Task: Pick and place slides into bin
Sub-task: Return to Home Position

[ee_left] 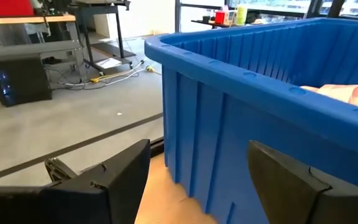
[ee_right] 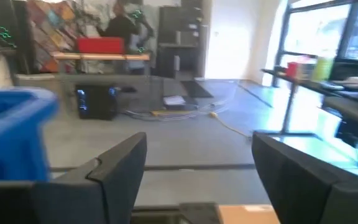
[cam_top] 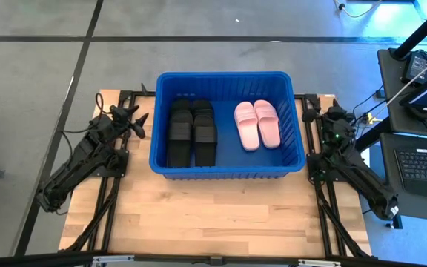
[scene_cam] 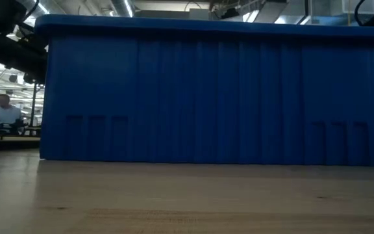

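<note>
High view. The bin [cam_top: 224, 76] is set on the upper middle of the table [cam_top: 213, 215], with its long sides running across the frame. All slides in sight are held inside it. The black slides [cam_top: 191, 132] are laid in two close columns in the left half of the bin, just inside its left wall; their exact number cannot be told. The pink slides [cam_top: 257, 124] are placed side by side as a pair in the right half, toes toward the frame's upper edge, apart from the black ones.

The left gripper [cam_top: 141, 122] is seen just left of the bin's upper left corner, clear of the wall. The right gripper [cam_top: 311, 115] is seen just right of the upper right corner. Both arms are folded back along the table's side edges.

Left wrist view. The left gripper [ee_left: 199, 144] is shown with its jaws spread wide and nothing between them; the bin's corner [ee_left: 260, 112] is faced, and a pink strap [ee_left: 337, 92] shows over the rim.

Right wrist view. The right gripper [ee_right: 199, 135] is likewise released and bare; one bin corner [ee_right: 11, 130] is caught.

Low view. The bin's long wall [scene_cam: 206, 91] fills most of the frame above the table [scene_cam: 187, 195].
</note>
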Motion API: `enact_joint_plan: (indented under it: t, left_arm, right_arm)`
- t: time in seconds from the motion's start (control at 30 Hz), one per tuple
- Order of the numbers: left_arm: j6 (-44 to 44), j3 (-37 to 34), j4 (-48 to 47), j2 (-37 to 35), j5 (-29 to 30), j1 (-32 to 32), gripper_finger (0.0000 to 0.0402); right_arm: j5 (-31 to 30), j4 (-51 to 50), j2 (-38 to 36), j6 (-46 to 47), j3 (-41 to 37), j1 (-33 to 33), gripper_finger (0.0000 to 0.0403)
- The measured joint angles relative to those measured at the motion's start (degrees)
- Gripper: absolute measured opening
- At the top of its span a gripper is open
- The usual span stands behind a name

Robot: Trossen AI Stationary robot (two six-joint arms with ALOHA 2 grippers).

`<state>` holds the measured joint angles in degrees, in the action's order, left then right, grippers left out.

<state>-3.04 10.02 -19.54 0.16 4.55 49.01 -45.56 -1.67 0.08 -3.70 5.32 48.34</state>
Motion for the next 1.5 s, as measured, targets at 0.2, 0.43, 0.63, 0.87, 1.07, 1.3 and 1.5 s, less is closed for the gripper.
enact_joint_plan:
  t: [0.2, 0.43, 0.63, 0.87, 1.07, 1.3, 1.5]
  left_arm:
    - [0.1, -0.3, 0.3, 0.0, 0.9, 0.0, 0.026]
    - [0.4, -0.3, 0.3, 0.0, 2.2, 0.0, 0.026]
    - [0.6, -0.3, 0.3, 0.0, 2.4, 0.0, 0.026]
    - [0.6, -0.3, 0.3, 0.0, 2.5, 0.0, 0.026]
    - [0.2, -3.5, 3.3, 0.0, 2.0, 0.0, 0.026]
    - [1.7, -6.1, 10.4, 0.0, 1.4, 0.0, 0.026]
    - [2.1, -6.1, 10.4, 0.0, 1.7, 0.0, 0.026]
  right_arm:
    - [3.0, -0.3, 0.0, 0.2, -0.2, 5.8, 0.0289]
    - [5.1, -0.8, 0.0, 0.5, -0.2, 10.2, 0.0289]
    - [6.8, -1.6, 0.0, 4.7, -2.0, 11.6, 0.0289]
    - [10.1, 6.2, 0.5, 4.7, -5.0, 11.9, 0.0289]
    - [10.1, 6.1, 0.5, 1.6, -5.0, 11.9, 0.0289]
    - [10.1, 6.1, 0.5, 1.6, -5.0, 11.9, 0.0289]
    - [10.1, 6.1, 0.5, 1.8, -4.9, 11.9, 0.0289]
